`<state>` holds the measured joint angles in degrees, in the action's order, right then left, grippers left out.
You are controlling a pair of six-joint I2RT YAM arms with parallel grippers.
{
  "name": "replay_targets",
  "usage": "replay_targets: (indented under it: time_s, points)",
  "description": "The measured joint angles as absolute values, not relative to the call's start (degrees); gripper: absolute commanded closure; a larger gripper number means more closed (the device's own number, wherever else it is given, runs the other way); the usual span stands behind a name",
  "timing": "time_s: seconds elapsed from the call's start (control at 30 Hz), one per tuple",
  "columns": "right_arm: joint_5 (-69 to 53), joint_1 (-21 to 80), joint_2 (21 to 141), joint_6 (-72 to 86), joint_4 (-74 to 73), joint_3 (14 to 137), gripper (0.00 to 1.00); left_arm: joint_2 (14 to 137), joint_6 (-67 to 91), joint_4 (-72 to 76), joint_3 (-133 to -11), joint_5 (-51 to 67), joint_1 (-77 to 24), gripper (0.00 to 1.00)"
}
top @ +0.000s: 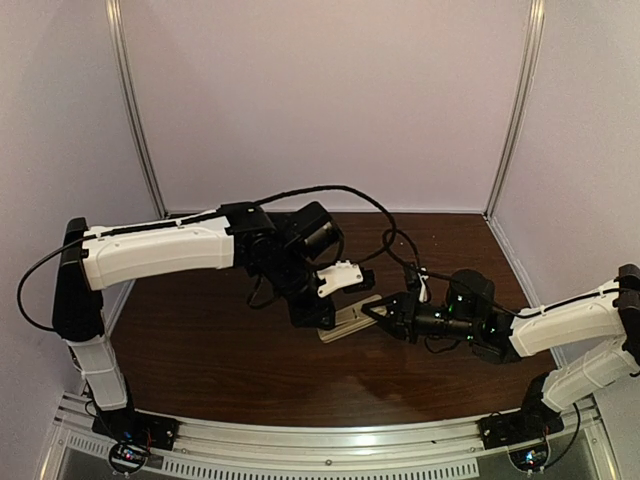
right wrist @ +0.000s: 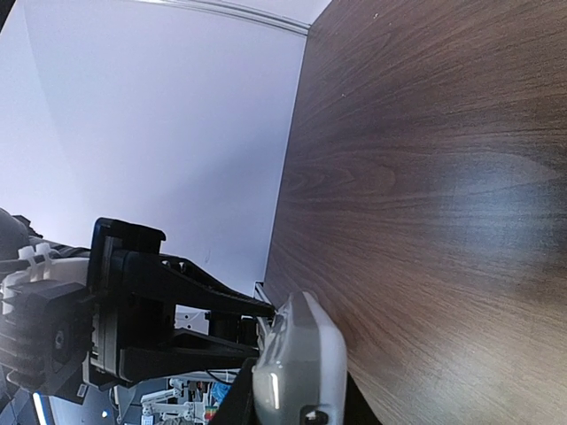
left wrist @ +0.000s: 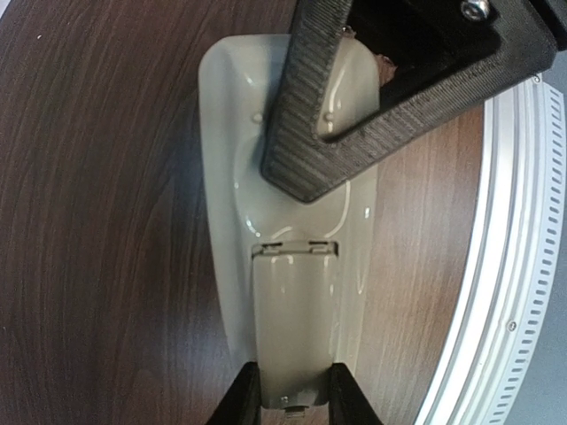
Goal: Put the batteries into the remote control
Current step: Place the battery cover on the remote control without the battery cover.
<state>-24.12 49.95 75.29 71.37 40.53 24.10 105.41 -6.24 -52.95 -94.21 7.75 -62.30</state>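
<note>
The remote control (top: 346, 323) is in the air above mid-table with its plain grey-beige back (left wrist: 221, 177) up, held from both ends. My left gripper (top: 322, 316) is shut on the narrow battery cover panel (left wrist: 294, 319) at the near end, its two black fingertips (left wrist: 246, 398) pressing the panel's sides. My right gripper (top: 386, 312) is shut on the opposite end, and its ribbed black fingers (left wrist: 301, 168) cross the back in the left wrist view. In the right wrist view the remote (right wrist: 301, 363) stands end-on between the right jaws (right wrist: 292, 412). The batteries are out of view.
The dark wooden table (top: 220, 350) is boxed in by white walls. An aluminium rail (top: 320, 440) runs along the near edge and shows close beside the remote (left wrist: 505, 266) in the left wrist view. A black cable (top: 350, 192) loops over the left arm.
</note>
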Motion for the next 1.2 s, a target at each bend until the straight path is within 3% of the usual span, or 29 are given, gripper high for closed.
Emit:
replay_targets:
  time_s: [0.6,1.2]
  points:
    - [-23.73,50.43,74.94,70.94,40.97,23.73,1.0,105.58,-5.76,-53.78,-95.2,9.37,-62.24,0.76]
    - [-23.2,50.46,74.89,71.35,41.34,23.27,1.0,106.56,-5.96,-54.08,-95.92,11.88,-62.19,0.49]
